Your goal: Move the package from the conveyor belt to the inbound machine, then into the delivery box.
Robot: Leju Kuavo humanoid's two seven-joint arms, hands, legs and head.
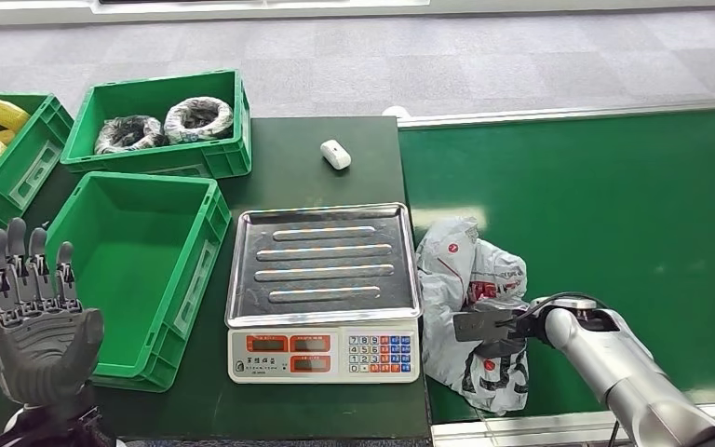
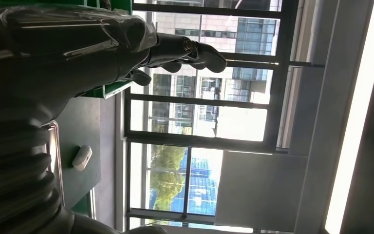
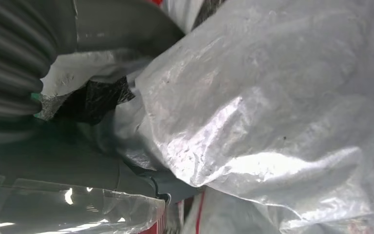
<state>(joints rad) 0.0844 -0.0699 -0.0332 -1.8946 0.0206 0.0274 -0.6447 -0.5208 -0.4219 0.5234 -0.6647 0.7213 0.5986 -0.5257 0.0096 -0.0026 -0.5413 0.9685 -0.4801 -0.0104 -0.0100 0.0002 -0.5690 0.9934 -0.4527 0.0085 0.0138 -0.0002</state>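
Left hand [image 1: 37,321], nearest us, raised with fingers spread and empty; right hand [image 1: 495,326] against the package [image 1: 470,279] on the belt [image 1: 614,214] just right of the scale [image 1: 324,270], its grasp hidden from us, and it is the farther.

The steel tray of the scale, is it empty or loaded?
Empty: the ribbed steel tray is bare, and the white plastic package lies beside it.
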